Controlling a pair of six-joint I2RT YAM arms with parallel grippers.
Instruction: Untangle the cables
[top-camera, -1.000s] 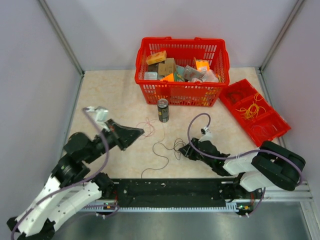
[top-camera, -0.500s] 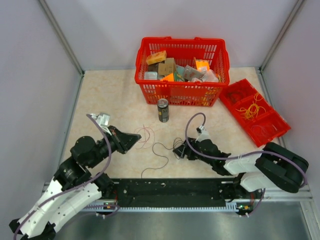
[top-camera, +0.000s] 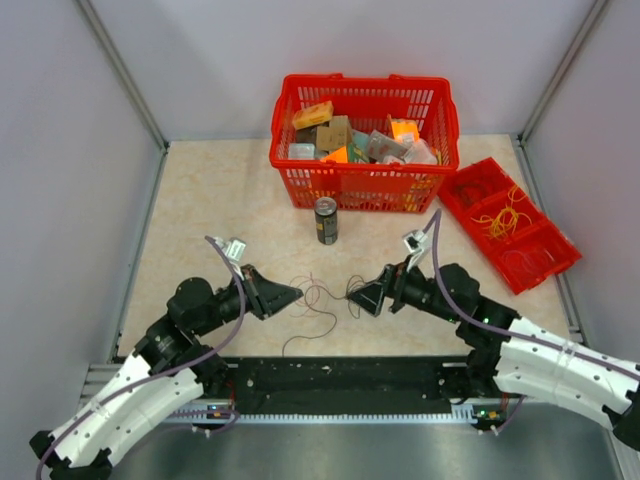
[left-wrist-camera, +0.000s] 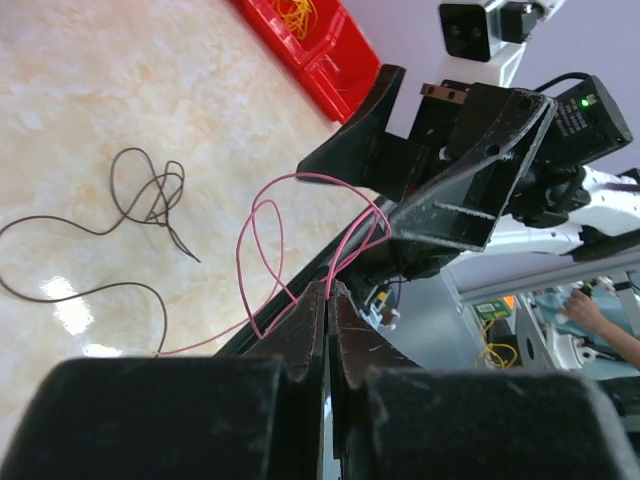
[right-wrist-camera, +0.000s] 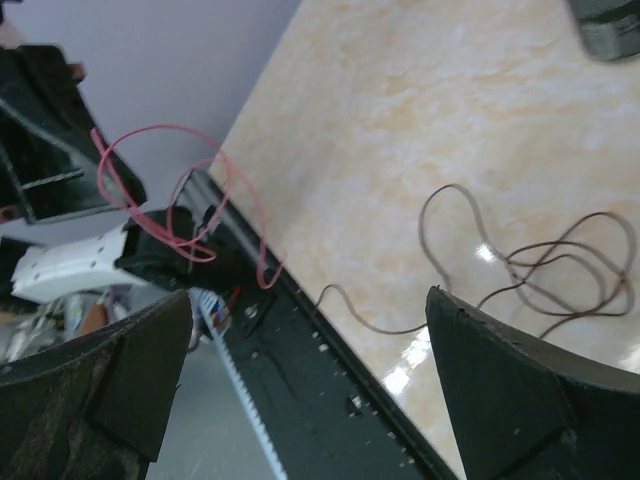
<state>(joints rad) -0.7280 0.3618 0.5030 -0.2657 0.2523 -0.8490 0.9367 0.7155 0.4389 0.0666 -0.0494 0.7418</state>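
Observation:
The cables show as a thin pink wire (left-wrist-camera: 262, 240) and a dark brown wire (left-wrist-camera: 150, 190). My left gripper (left-wrist-camera: 331, 290) is shut on the pink wire, whose loops hang from the fingertips well above the table (top-camera: 200, 200). The brown wire (top-camera: 318, 318) lies loose on the table in curls between the two grippers. My right gripper (right-wrist-camera: 308, 295) is wide open with nothing between its fingers; the brown wire (right-wrist-camera: 525, 265) lies below and beyond it. In the top view the left gripper (top-camera: 291, 295) and right gripper (top-camera: 362, 297) face each other, a short gap apart.
A dark drink can (top-camera: 326, 220) stands behind the wires. A red basket (top-camera: 365, 188) of boxes is at the back. A red tray (top-camera: 530, 262) at the right holds yellow wires (top-camera: 500, 218). The black rail (top-camera: 340, 385) runs along the near edge.
My right gripper has opened wide and lifted off the brown wire. My left gripper has carried the pink wire toward the near edge and to the right, closer to the right gripper.

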